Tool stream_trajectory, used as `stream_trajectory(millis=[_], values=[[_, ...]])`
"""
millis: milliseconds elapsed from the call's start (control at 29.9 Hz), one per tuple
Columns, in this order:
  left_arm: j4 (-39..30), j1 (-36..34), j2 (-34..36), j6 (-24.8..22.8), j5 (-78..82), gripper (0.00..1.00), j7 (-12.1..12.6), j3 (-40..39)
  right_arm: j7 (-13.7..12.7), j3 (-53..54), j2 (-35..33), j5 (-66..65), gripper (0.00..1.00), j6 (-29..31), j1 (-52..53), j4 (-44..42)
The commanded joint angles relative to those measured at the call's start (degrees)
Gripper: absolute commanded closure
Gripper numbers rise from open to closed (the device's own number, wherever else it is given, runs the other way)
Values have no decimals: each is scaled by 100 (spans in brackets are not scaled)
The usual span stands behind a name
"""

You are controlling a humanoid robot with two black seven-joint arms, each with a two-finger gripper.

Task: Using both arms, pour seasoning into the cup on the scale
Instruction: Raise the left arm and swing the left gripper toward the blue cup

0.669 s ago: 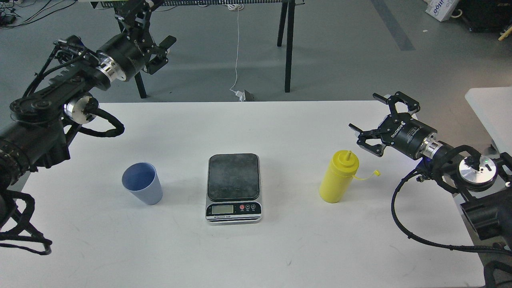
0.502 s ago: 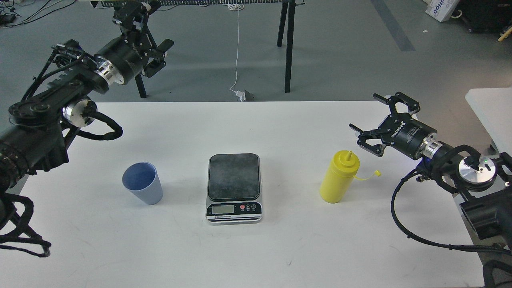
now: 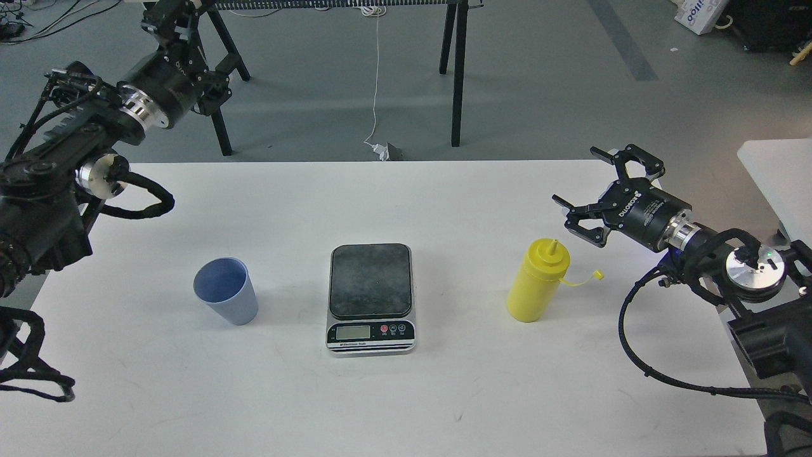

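The light blue cup (image 3: 226,291) stands upright on the white table (image 3: 406,393), left of the scale. The scale (image 3: 372,298) sits at the table's middle with nothing on its dark platform. The yellow seasoning bottle (image 3: 538,280) stands upright right of the scale, its tethered cap hanging off to the right. My right gripper (image 3: 575,178) is open and empty, hovering just up and right of the bottle's nozzle, not touching it. My left gripper (image 3: 193,44) is open and empty, raised high beyond the table's far left corner, far from the cup.
Black trestle legs (image 3: 458,70) stand on the grey floor behind the table. A white cable (image 3: 375,95) hangs down to a plug on the floor. A second white table's corner (image 3: 777,171) shows at the right edge.
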Motion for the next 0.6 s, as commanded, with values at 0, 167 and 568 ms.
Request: stream_trajectory(millis=[0, 167, 568], values=[[-11, -498, 405, 1, 1214, 0, 0, 294, 0, 3, 1, 2, 4, 0, -20, 36], [-370, -1325, 670, 1, 4526, 0, 0, 1155, 0, -5, 10, 2, 4, 0, -20, 45], [-4272, -1494, 1953, 1, 8708, 1, 0, 2350, 0, -5, -43, 2, 3, 0, -73, 37]])
